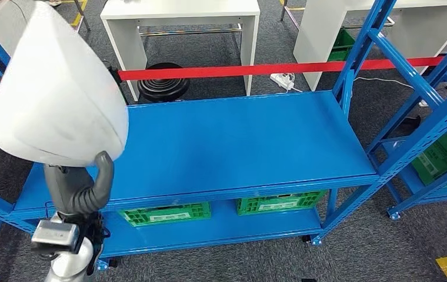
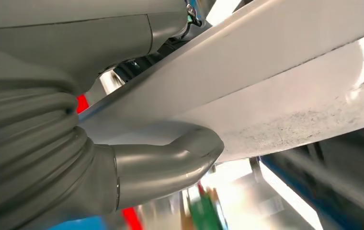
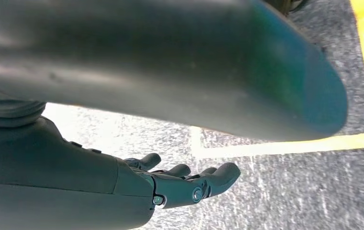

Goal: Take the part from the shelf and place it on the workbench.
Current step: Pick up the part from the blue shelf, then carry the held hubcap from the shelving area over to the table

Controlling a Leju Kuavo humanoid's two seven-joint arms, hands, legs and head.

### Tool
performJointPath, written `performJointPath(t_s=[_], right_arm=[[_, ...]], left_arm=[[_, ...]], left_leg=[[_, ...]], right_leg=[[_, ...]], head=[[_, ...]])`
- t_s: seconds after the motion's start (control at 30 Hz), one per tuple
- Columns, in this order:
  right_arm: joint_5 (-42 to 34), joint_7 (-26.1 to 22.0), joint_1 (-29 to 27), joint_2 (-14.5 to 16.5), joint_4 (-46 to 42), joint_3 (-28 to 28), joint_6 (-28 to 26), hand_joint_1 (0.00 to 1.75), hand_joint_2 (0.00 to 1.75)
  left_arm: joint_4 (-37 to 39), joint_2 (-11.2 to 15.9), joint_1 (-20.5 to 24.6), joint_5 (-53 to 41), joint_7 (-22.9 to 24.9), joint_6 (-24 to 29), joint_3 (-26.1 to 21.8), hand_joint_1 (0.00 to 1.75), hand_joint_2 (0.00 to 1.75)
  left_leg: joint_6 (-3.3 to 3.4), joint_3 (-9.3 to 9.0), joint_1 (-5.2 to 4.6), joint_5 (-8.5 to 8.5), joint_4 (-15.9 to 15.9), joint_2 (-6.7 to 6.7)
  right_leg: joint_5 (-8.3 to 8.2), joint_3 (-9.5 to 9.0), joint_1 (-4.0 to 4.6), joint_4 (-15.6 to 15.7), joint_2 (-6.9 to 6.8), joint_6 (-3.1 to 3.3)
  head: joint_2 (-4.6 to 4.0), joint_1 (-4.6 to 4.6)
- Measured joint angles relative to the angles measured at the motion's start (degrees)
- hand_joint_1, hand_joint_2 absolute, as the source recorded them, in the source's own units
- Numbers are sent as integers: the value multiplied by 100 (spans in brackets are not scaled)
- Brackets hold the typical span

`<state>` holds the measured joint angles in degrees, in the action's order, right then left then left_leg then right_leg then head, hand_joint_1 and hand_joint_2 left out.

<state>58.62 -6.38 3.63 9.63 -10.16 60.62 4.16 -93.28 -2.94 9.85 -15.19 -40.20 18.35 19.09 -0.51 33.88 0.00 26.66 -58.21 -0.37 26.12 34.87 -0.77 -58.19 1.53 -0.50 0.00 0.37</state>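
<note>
Left robot hand (image 1: 83, 188): seen low on the left in the head view, raised on its silver arm; the grey thumb is curled up against the underside of a large white rounded part (image 1: 56, 88). In the left wrist view the thumb (image 2: 170, 165) is pressed to the pale surface of the part (image 2: 276, 81). The part is held up by this hand.

Part: white, smooth, dome-like; it is carried above the left end of the blue shelf, clear of the shelf's top board, and that corner of the shelf is hidden by it.

Right robot hand (image 3: 185, 184): seen in the right wrist view, hanging over grey floor; the dark fingers (image 3: 221, 175) are stretched out and slightly apart, and nothing is held.

Shelf (image 1: 239, 141): blue metal rack just ahead of the robot; a broad top board is shown bare to the right of the part. On the lower board two green crates (image 1: 165, 213) are set side by side.

Second rack (image 1: 439, 117): blue, on the right, with green crates inside.

Red tape (image 1: 256, 70): stretched across the scene behind the shelf.

White tables (image 1: 180, 12): two are placed beyond the tape; a black ribbed round object (image 1: 163, 85) is set on the floor beside the nearer one.

Floor (image 3: 314, 191): grey, marked with yellow lines.
</note>
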Motion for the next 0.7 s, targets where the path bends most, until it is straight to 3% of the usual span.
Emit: performJointPath(t_s=[0.1, 0.27, 0.37, 0.43, 0.5, 0.57, 0.6, 0.63, 0.7], right_arm=[[44, 167, 1, 26, 0, -3, -9, 0, 0], [49, 194, 4, 61, 0, -3, -15, 0, 0], [66, 171, 5, 70, -1, -5, -40, 0, 0], [76, 112, 14, 68, -1, -5, -86, 0, 0], [72, 27, 30, 61, -2, -5, -124, 0, 0], [62, -36, 41, 48, -2, -5, -131, 0, 0], [65, -50, 43, 40, -2, -5, -123, 0, 0], [70, -52, 45, 28, -2, -5, -111, 0, 0], [73, -29, 65, 9, -2, -5, -84, 0, 0]], left_arm=[[-293, 129, -139, 83, 0, -668, 103, 175, 175], [-554, 260, -219, 105, 1, -812, 179, 175, 175], [-652, 290, -231, 157, 1, -937, 182, 175, 175], [-701, 292, -229, 143, 1, -1011, 182, 175, 175], [-719, 299, -231, 72, 1, -1026, 182, 175, 175], [-717, 314, -232, 45, 2, -1072, 182, 175, 175], [-710, 318, -221, 56, 2, -1118, 183, 175, 175], [-693, 318, -198, 68, 2, -1178, 185, 175, 175], [-620, 285, -110, 50, 6, -1313, 197, 175, 175]], left_leg=[[10, 0, -15, 7, -4, 1], [54, 1, -51, 24, -33, 1], [120, -14, -35, -28, -2, 18], [169, -15, -2, -87, 42, 47], [189, 20, 1, -109, 43, 81], [180, 76, 0, -131, 22, 113], [166, 108, 4, -144, 6, 123], [148, 142, 13, -158, -16, 128], [95, 206, 28, -189, -64, 129]], right_leg=[[-1, -1, -14, 0, -1, -10], [-2, -13, -45, 3, -1, -56], [22, -21, -59, -19, -9, -112], [285, 83, -56, -320, -52, -139], [741, 341, -55, -1021, -88, -160], [975, 499, -60, -1564, -97, -176], [934, 430, -64, -1543, -105, -178], [805, 240, -70, -1284, -117, -180], [559, -258, -66, -512, -147, -168]], head=[[0, 0], [0, 0], [0, 1], [0, 15], [0, 28], [0, 30], [0, 30], [0, 30], [0, 31]])
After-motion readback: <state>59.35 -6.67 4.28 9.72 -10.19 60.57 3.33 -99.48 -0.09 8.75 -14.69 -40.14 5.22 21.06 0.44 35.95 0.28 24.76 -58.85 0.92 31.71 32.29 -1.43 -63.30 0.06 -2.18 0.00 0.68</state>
